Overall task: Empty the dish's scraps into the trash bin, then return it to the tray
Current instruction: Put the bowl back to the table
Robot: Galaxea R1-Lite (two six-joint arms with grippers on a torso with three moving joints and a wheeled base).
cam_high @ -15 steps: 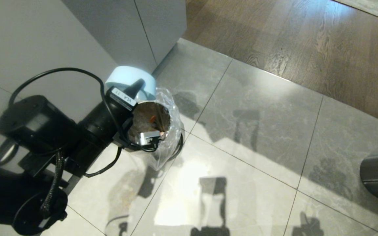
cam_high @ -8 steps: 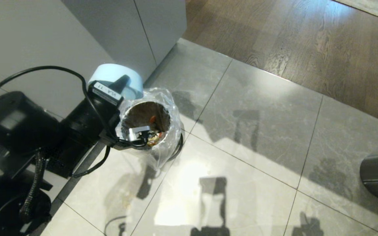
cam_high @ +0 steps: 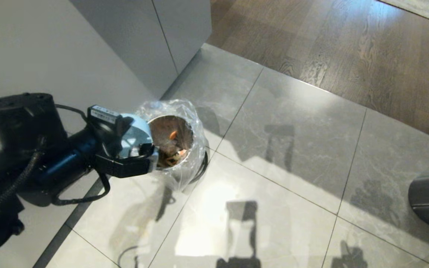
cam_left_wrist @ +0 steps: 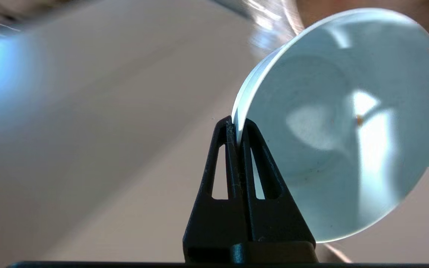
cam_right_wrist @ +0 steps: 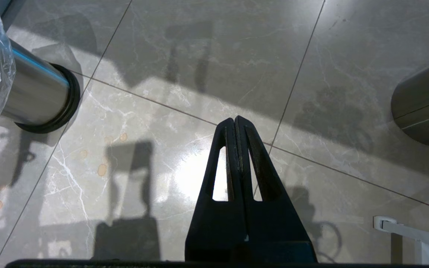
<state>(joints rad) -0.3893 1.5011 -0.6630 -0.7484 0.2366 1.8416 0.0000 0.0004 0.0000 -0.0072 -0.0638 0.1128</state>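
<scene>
The left gripper (cam_left_wrist: 237,124) is pinched tight on the rim of the dish (cam_left_wrist: 343,123) — the small pale-blue bowl — one finger inside the wall and one outside. In the head view the dish (cam_high: 134,134) is held on its side just beside the trash bin (cam_high: 171,143), its mouth turned back toward the gripper and its rim close against the crinkled clear plastic liner (cam_high: 196,123); I cannot tell whether bowl and liner actually touch. The left gripper (cam_high: 125,137) reaches in from the left of the bin, with the black arm and its cables trailing back along the grey cabinet front (cam_high: 50,48).

Seen from the left wrist, the inside of the bowl is nearly bare — only a tiny orange speck clings to the glaze. The scraps (cam_high: 172,150) lie down inside the bin: orange carrot pieces with some pale bits among them.

The shiny metal bin with its black base (cam_right_wrist: 41,98) stands on the grey marble tile floor (cam_high: 292,149), and wood flooring (cam_high: 330,48) begins beyond the tiles.

The right gripper (cam_right_wrist: 235,121) hangs over the bare tiles well apart from the bin, its fingers pressed together on nothing. A larger dark metal cylinder (cam_right_wrist: 425,104) sits off at the far right edge.
</scene>
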